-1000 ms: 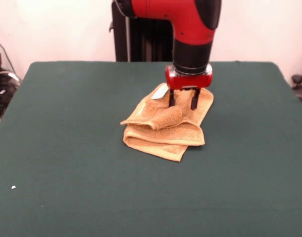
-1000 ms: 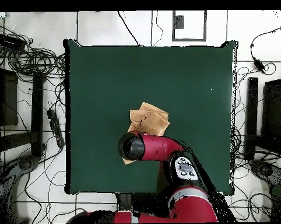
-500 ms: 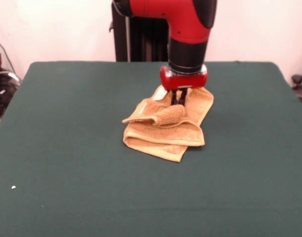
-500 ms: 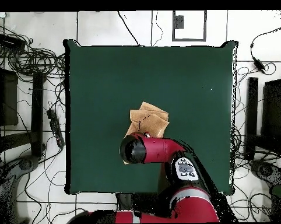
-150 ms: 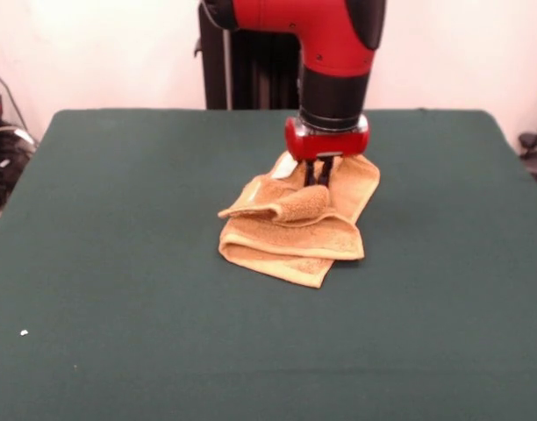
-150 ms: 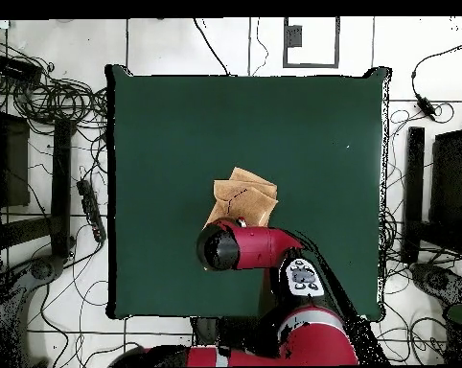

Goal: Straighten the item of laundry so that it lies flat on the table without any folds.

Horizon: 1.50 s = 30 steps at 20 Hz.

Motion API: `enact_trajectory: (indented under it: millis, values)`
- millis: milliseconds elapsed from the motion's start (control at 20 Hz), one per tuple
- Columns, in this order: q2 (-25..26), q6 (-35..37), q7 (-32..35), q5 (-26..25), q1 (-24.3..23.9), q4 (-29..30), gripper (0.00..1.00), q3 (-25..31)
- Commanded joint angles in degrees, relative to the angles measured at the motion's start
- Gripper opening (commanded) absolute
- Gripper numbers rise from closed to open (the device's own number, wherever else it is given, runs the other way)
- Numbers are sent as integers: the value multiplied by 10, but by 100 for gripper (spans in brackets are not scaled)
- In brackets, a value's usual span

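Observation:
The item of laundry (image 5: 295, 226), a golden-tan terry towel, lies crumpled in several folded layers near the middle of the dark green table (image 5: 119, 263). A white tag shows at its far edge under the arm. My gripper (image 5: 318, 174) stands straight down over the towel's far part, its black fingers drawn together on a raised fold of the cloth. In the overhead view the towel (image 6: 244, 199) peeks out beyond the red arm, which hides the gripper and the towel's near part.
A small white speck (image 5: 24, 332) lies on the table near its left front. Cables and dark equipment (image 6: 43, 144) crowd the floor on both sides of the table in the overhead view.
One second ago the fingers stood apart over the towel; they have since closed on a fold and the gripper moved slightly sideways. The towel's upper fold has shifted a little.

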Motion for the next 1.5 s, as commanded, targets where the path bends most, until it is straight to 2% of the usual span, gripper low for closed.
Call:
enact_trajectory:
  millis: [50,200,600,950,1500]
  values:
    - [84,-74,85,-17,5,-6,0,41]
    - [55,-40,78,-14,4,6,0,44]
    - [-69,43,60,-9,-3,78,0,39]
    - [-93,74,34,-10,-29,86,0,54]
    - [-160,150,22,-3,-27,100,0,48]
